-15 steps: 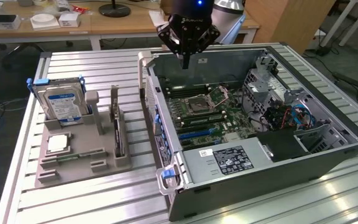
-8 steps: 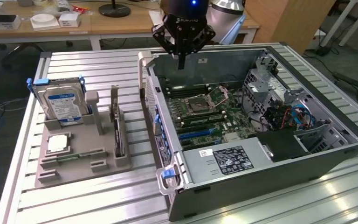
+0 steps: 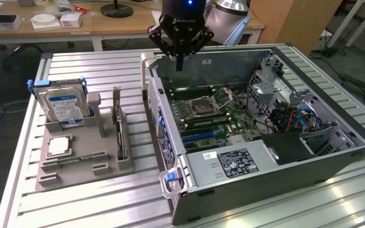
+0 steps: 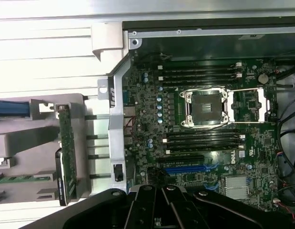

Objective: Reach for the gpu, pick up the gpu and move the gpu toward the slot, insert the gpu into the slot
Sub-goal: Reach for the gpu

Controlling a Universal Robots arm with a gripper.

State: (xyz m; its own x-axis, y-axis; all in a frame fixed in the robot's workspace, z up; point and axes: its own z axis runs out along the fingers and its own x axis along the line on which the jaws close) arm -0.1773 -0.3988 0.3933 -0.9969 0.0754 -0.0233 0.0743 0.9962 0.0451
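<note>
One open computer case (image 3: 284, 185) lies nearest in the exterior view, its blue slot (image 3: 203, 134) bare on the green board (image 3: 230, 116). Just beside it, toward the exterior view's left, a grey holder (image 3: 100, 142) carries the gpu (image 3: 118, 129), standing on edge in its groove, untouched, with the hard drive (image 3: 65, 107) upright beyond. Farthest back, the gripper (image 3: 178, 62) hangs over the case's rear wall, fingers pressed together, holding nothing, well apart from the card. The reach looks like the step in hand. Doing it well likely means clearing the case wall, squaring the jaws across the card's thin top edge, and gripping away from the fan.
</note>
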